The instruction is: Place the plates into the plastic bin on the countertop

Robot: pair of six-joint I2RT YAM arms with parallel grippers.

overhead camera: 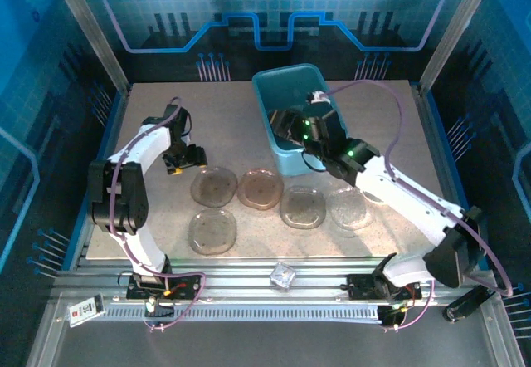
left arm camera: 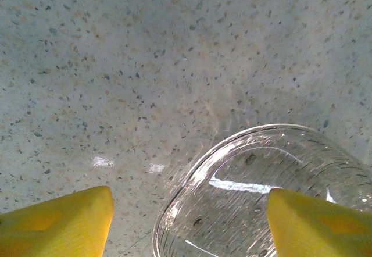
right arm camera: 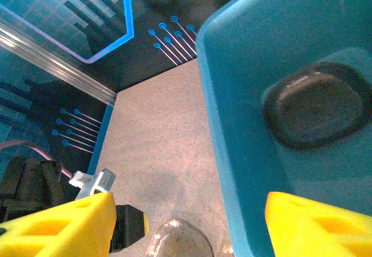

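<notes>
The left gripper (left arm camera: 189,202) hung with its yellow fingers (left arm camera: 64,219) spread wide and empty, straddling the edge of a clear plate (left arm camera: 261,181) on the countertop (left arm camera: 145,65). The right gripper (right arm camera: 189,210), just as wide and empty, hovered at the bin (right arm camera: 244,59), where a dark plate (right arm camera: 317,106) lay inside. Several other plates (overhead camera: 260,188) lay loose near the bin. The step in hand looked like the next pick, which would call for lowering and catching the thin rim.

The counter (overhead camera: 224,126) is viewed whole from above and behind, while small parts of it are seen closely from each wrist.
</notes>
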